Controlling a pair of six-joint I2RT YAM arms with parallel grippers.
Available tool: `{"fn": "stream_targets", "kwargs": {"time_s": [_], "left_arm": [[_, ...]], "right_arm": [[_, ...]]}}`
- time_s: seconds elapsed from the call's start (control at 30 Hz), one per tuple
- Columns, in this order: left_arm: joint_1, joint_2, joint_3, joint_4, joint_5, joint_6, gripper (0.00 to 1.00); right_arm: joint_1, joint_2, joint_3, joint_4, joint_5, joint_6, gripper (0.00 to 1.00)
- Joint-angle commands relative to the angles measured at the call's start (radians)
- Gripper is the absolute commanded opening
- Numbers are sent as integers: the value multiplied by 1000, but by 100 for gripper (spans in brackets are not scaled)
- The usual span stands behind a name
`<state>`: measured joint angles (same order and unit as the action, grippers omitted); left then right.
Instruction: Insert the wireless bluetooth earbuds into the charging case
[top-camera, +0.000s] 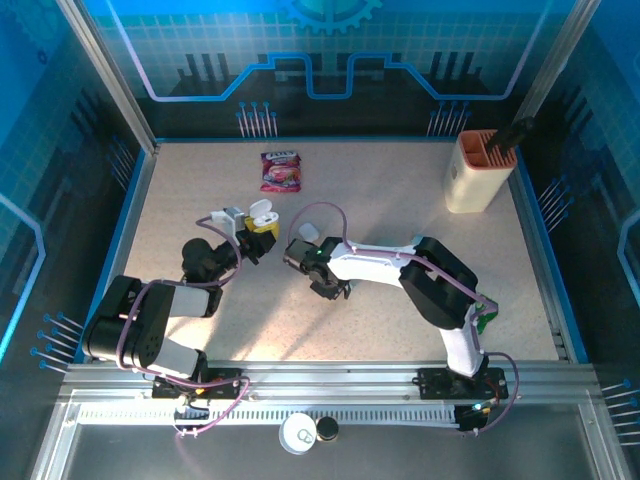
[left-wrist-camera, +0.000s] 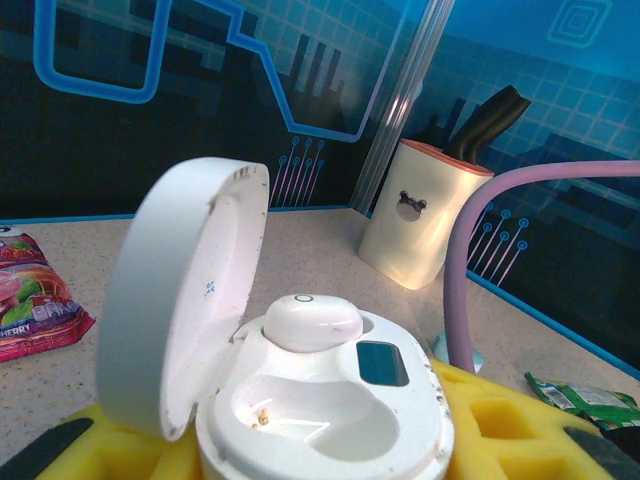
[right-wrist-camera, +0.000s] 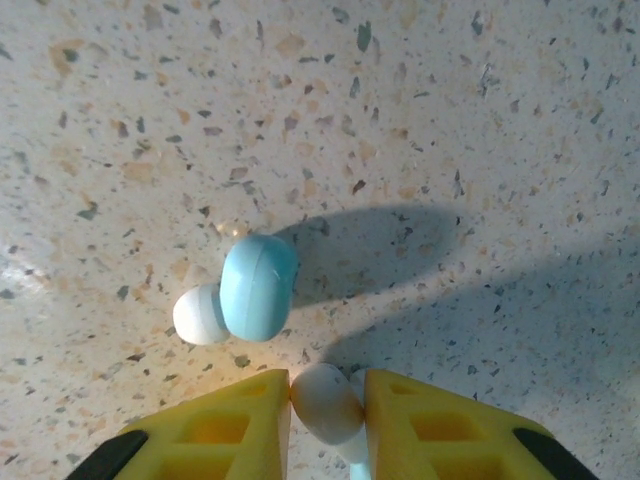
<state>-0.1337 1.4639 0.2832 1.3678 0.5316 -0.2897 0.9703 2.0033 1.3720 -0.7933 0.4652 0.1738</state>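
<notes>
The overhead camera gave the layout. The left end effector (top-camera: 250, 228) sat left of the middle of the desk (top-camera: 400, 200), clamped on the open charging case (top-camera: 260, 212). One pink snack pouch (top-camera: 282, 170) lay near the far edge. One cream utensil holder (top-camera: 478, 172) stood by the far right corner.

The earbuds were too small to make out from up there, and the wrist cameras filled that in. The left wrist view looked straight into the case, which was wedged between the yellow fingers (left-wrist-camera: 500, 425). Its lid (left-wrist-camera: 180, 300) stood up on the left. One glossy white seated earbud (left-wrist-camera: 312, 322) rested in the farther socket. The nearer socket (left-wrist-camera: 300, 405) was bare, with a dark little window beside it.

The right wrist view showed the right end effector (right-wrist-camera: 328, 400) closed down on a white earbud (right-wrist-camera: 325, 400) against the speckled desk, with both yellow pads touching it. Just beyond the fingertips lay a pale-blue earbud (right-wrist-camera: 250, 288) with a white tip, apart from the fingers.

That made three earbuds in all: one in the case, one gripped and one loose.
</notes>
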Motion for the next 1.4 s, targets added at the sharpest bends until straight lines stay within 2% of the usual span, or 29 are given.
{"fn": "stream_targets", "kwargs": {"time_s": [0.0, 0.2, 0.27, 0.4, 0.7, 0.9, 1.13, 1.3, 1.37], "left_arm": [[11, -9, 6, 34, 27, -8, 21], [11, -10, 7, 34, 27, -5, 21], [11, -8, 5, 34, 25, -2, 21], [11, -2, 8, 35, 25, -2, 21], [7, 33, 13, 34, 25, 23, 19], [-45, 43, 21, 35, 28, 87, 18], [-150, 56, 47, 34, 22, 187, 18], [-214, 65, 60, 35, 3, 233, 18], [-238, 75, 71, 34, -2, 242, 18]], "right_arm": [[8, 29, 28, -18, 21, -6, 25], [2, 45, 36, -14, 21, -13, 25], [1, 41, 38, -20, 21, -9, 20], [-6, 5, 33, -16, 3, 8, 18], [-72, -226, -62, 100, -172, 73, 17], [-148, -472, -173, 277, -474, 116, 16], [-252, -638, -256, 531, -825, 252, 17], [-297, -661, -290, 693, -969, 334, 17], [-302, -646, -274, 701, -992, 336, 17]]}}
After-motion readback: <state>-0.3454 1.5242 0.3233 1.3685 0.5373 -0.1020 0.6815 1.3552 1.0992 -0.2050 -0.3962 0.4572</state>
